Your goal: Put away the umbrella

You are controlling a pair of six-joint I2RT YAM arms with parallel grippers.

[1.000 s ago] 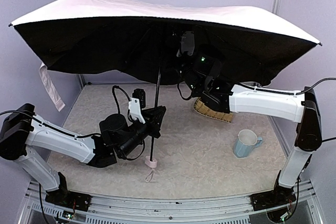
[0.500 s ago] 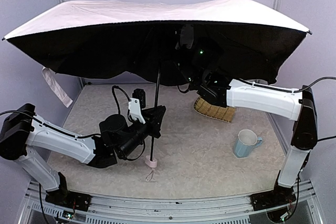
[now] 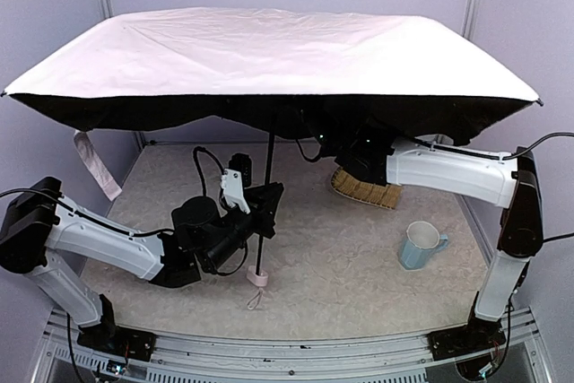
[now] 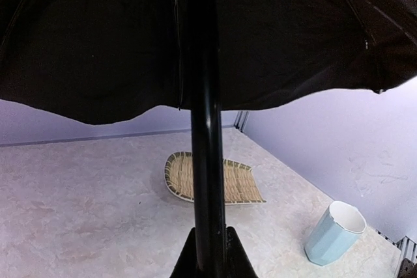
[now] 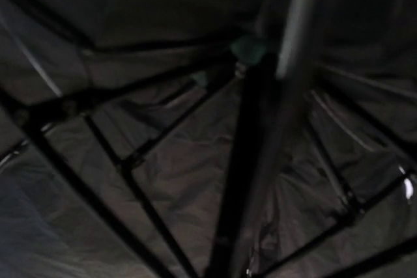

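Observation:
The umbrella [image 3: 269, 56] stands open over the table, pale pink fabric on top and black lining below. Its thin dark shaft [image 3: 267, 186] runs down to the small pale handle [image 3: 257, 278] near the table. My left gripper [image 3: 263, 205] is shut on the shaft above the handle. In the left wrist view the shaft [image 4: 207, 161] rises between the closed fingers [image 4: 186, 262]. My right arm [image 3: 448, 172] reaches under the canopy, and its gripper is hidden there. The right wrist view shows only dark lining, ribs [image 5: 130, 161] and the upper shaft [image 5: 296, 24].
A woven bamboo tray [image 3: 368, 190] lies behind the shaft under the canopy and also shows in the left wrist view [image 4: 242, 183]. A pale blue cup [image 3: 420, 245] stands at the right. The umbrella's strap [image 3: 94, 163] hangs at the left. Walls are close around.
The canopy has tipped so more of its pale top faces the camera. The right gripper has gone out of sight under it. The left gripper holds still.

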